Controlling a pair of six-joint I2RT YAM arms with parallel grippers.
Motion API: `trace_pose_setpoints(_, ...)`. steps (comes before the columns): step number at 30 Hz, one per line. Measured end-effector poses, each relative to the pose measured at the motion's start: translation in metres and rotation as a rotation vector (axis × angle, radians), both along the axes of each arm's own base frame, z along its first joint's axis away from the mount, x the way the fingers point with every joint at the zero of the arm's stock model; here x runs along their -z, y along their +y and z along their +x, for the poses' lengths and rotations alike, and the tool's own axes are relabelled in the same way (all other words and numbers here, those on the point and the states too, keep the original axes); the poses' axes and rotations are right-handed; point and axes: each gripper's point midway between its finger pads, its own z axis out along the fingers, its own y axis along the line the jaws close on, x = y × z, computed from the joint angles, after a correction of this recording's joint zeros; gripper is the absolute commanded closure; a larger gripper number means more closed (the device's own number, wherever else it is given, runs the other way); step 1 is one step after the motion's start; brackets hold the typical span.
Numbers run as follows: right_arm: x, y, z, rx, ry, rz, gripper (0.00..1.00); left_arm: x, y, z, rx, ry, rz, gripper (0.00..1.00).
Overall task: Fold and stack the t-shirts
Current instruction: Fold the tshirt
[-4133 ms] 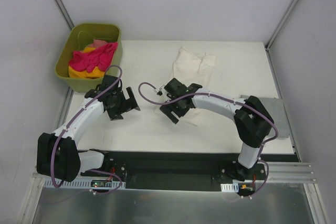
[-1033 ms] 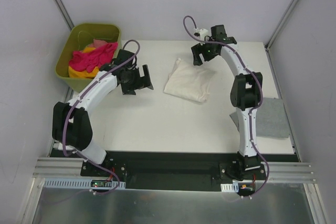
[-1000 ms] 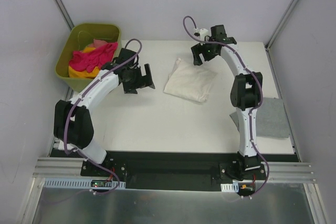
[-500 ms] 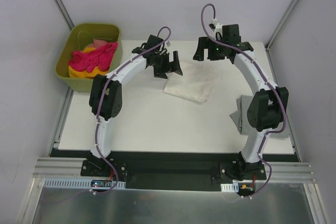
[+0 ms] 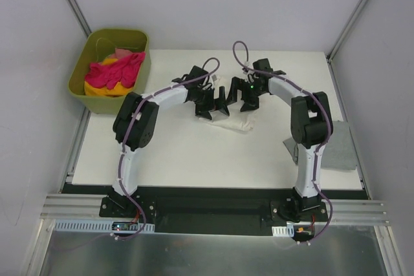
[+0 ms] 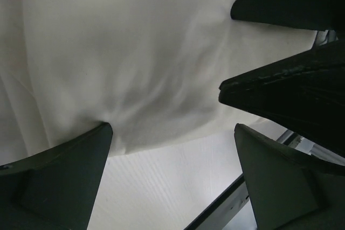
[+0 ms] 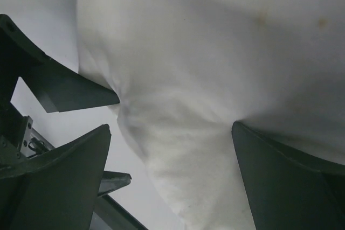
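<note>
The cream-white t-shirt [image 5: 234,123] lies folded mid-table, mostly hidden under both grippers. My left gripper [image 5: 215,106] is open and low over its left part. In the left wrist view [image 6: 171,133] one fingertip [image 6: 99,133] touches the cloth's edge [image 6: 135,52]. My right gripper [image 5: 249,100] is open on the shirt's right part, with cloth [image 7: 205,52] between its spread fingers [image 7: 170,127]. A grey t-shirt [image 5: 341,143] lies at the right edge. Pink [image 5: 116,71], yellow [image 5: 103,88] and red [image 5: 121,52] shirts lie in the tub.
The olive-green tub [image 5: 116,31] stands at the far left corner. The two grippers are close together: the right one's fingers [image 6: 280,79] show in the left wrist view and the left one's fingers [image 7: 54,90] in the right wrist view. White walls enclose the table [image 5: 194,159].
Both grippers came from the far side of the cream-white shirt down onto it and closer together. The shirt now shows as a smaller strip beneath them.
</note>
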Motion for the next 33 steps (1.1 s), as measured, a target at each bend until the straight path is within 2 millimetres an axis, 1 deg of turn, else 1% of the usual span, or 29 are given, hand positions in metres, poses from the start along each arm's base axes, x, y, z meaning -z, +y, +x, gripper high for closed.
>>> trace_pose_setpoints(2, 0.007, 0.010, -0.019, -0.027, 0.036, 0.008, 0.01, 0.001, 0.009, -0.019, 0.001, 0.001, 0.011, 0.01)
trace_pose_setpoints(4, 0.005, 0.018, -0.036, -0.052, 0.040, 0.016, 0.00, 0.003, 0.016, -0.045, 0.014, 0.016, 0.023, 0.01)
trace_pose_setpoints(6, 0.007, 0.026, -0.065, -0.088, 0.061, 0.008, 0.00, 0.003, 0.022, -0.073, 0.034, 0.029, 0.034, 0.01)
trace_pose_setpoints(9, 0.007, 0.035, -0.118, -0.152, 0.107, -0.008, 0.00, 0.002, 0.038, -0.128, 0.074, 0.057, 0.050, 0.01)
trace_pose_setpoints(10, 0.006, 0.037, -0.136, -0.176, 0.119, -0.017, 0.00, 0.000, 0.046, -0.149, 0.089, 0.069, 0.059, 0.01)
trace_pose_setpoints(12, -0.002, 0.037, -0.165, -0.219, 0.129, -0.043, 0.01, -0.009, 0.062, -0.188, 0.112, 0.085, 0.067, 0.01)
trace_pose_setpoints(13, -0.009, 0.036, -0.174, -0.234, 0.119, -0.052, 0.03, -0.018, 0.069, -0.206, 0.122, 0.083, 0.063, 0.01)
trace_pose_setpoints(14, -0.018, 0.035, -0.178, -0.243, 0.102, -0.055, 0.03, -0.028, 0.073, -0.213, 0.126, 0.065, 0.054, 0.01)
trace_pose_setpoints(15, -0.030, 0.033, -0.178, -0.246, 0.062, -0.055, 0.03, -0.041, 0.076, -0.215, 0.119, 0.029, 0.041, 0.01)
trace_pose_setpoints(17, -0.059, 0.027, -0.172, -0.226, -0.047, -0.051, 0.03, -0.068, 0.079, -0.207, 0.090, -0.074, 0.011, 0.01)
trace_pose_setpoints(19, -0.091, 0.019, -0.163, -0.183, -0.176, -0.048, 0.03, -0.090, 0.081, -0.191, 0.046, -0.163, 0.005, 0.01)
trace_pose_setpoints(20, -0.103, 0.014, -0.160, -0.161, -0.225, -0.045, 0.03, -0.097, 0.080, -0.185, 0.032, -0.190, 0.007, 0.01)
trace_pose_setpoints(22, -0.130, 0.001, -0.151, -0.095, -0.328, -0.039, 0.03, -0.109, 0.080, -0.163, -0.018, -0.236, 0.021, 0.01)
trace_pose_setpoints(24, -0.144, -0.015, -0.142, -0.019, -0.369, -0.026, 0.03, -0.112, 0.080, -0.138, -0.066, -0.243, 0.046, 0.06)
trace_pose_setpoints(25, -0.144, -0.025, -0.137, 0.023, -0.371, -0.026, 0.03, -0.111, 0.079, -0.123, -0.088, -0.239, 0.057, 0.09)
trace_pose_setpoints(26, -0.139, -0.034, -0.133, 0.060, -0.360, -0.030, 0.03, -0.107, 0.078, -0.109, -0.112, -0.231, 0.074, 0.11)
trace_pose_setpoints(27, -0.130, -0.043, -0.131, 0.098, -0.336, -0.040, 0.02, -0.104, 0.077, -0.094, -0.130, -0.217, 0.087, 0.15)
trace_pose_setpoints(28, -0.117, -0.051, -0.131, 0.130, -0.303, -0.057, 0.01, -0.098, 0.075, -0.077, -0.148, -0.206, 0.099, 0.17)
trace_pose_setpoints(29, -0.102, -0.058, -0.133, 0.155, -0.260, -0.079, 0.05, -0.090, 0.073, -0.064, -0.160, -0.187, 0.112, 0.19)
trace_pose_setpoints(31, -0.074, -0.065, -0.144, 0.185, -0.171, -0.121, 0.09, -0.078, 0.070, -0.042, -0.174, -0.163, 0.129, 0.25)
trace_pose_setpoints(33, -0.055, -0.070, -0.151, 0.207, -0.104, -0.153, 0.14, -0.063, 0.066, -0.024, -0.183, -0.134, 0.145, 0.30)
